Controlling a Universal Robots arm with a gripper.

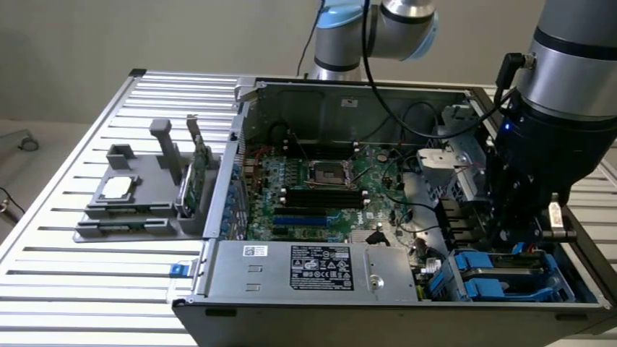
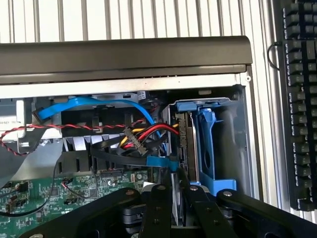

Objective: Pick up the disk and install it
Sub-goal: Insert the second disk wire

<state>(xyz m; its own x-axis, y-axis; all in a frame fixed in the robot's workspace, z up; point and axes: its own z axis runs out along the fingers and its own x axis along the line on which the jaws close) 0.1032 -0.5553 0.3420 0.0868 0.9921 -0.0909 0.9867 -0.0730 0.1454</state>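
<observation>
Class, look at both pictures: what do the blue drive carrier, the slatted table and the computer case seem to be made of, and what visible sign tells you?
Blue drive carrier: probably moulded plastic, with uniform bright colour and a soft sheen.
Slatted table: likely aluminium, pale silver ribbed slats with a matte brushed look.
Computer case: seemingly sheet metal, grey and dull, with thin folded edges and punched holes.

Arm (image 1: 568, 87) stands near-vertical, wrist pointing downward. Gripper (image 2: 174, 198) hangs low at the exterior view's right; black fingers (image 2: 157, 208) drawn nearly together.
</observation>
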